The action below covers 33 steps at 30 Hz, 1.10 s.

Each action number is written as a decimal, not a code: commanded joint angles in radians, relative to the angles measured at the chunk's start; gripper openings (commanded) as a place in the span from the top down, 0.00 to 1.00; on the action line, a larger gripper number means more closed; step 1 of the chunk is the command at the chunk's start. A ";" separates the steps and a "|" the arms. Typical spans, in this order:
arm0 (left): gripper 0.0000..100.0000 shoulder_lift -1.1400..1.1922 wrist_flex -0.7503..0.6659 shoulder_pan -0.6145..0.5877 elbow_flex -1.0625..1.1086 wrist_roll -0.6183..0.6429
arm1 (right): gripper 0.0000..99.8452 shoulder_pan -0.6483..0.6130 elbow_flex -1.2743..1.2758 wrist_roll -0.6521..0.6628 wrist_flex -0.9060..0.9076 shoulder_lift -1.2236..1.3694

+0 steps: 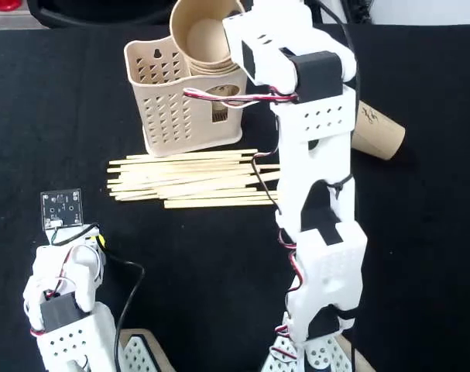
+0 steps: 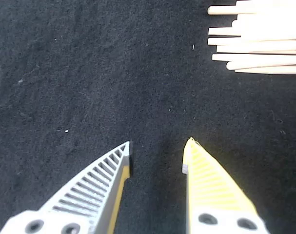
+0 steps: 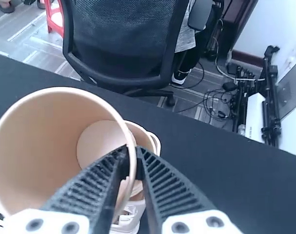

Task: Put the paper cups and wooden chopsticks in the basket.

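1. Black table [image 1: 420, 256]; basket [image 1: 176, 108] at the far side, chopsticks [image 1: 188, 180] piled just before it, lying crosswise.
2. Your right gripper [image 3: 132, 151] pinches a paper cup [image 3: 45, 141] by its rim, directly above the nested cups [image 1: 219, 70] in the basket.
3. Your left gripper [image 2: 157, 158] is spread and empty, and looks the nearer one to the chopstick ends.
4. A tipped cup [image 1: 378, 132] lies beside the right arm [image 1: 316, 155].

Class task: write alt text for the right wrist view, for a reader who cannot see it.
The right arm's black claw pinches the rim of a tan paper cup, over more nested paper cups. Beyond the black table stands a mesh office chair.
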 commanded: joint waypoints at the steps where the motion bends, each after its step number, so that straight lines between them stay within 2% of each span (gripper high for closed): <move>1: 0.82 -0.003 0.000 0.010 -0.004 0.003 | 0.99 -0.006 0.007 -0.044 -0.012 -0.007; 10: 0.82 -0.003 0.000 0.012 -0.004 0.003 | 0.99 0.048 0.134 -0.048 -0.155 -0.007; 19: 0.82 -0.003 -0.002 0.012 -0.004 0.003 | 0.98 0.061 0.162 -0.044 -0.130 -0.008; 24: 0.82 -0.003 -0.002 0.012 -0.004 0.003 | 0.84 0.034 0.159 -0.048 -0.114 -0.008; 29: 0.82 -0.003 -0.003 0.012 -0.004 0.003 | 0.83 0.025 0.148 -0.048 -0.120 -0.015; 33: 0.82 -0.003 -0.003 0.012 -0.004 0.003 | 0.83 0.023 0.028 -0.049 -0.110 -0.015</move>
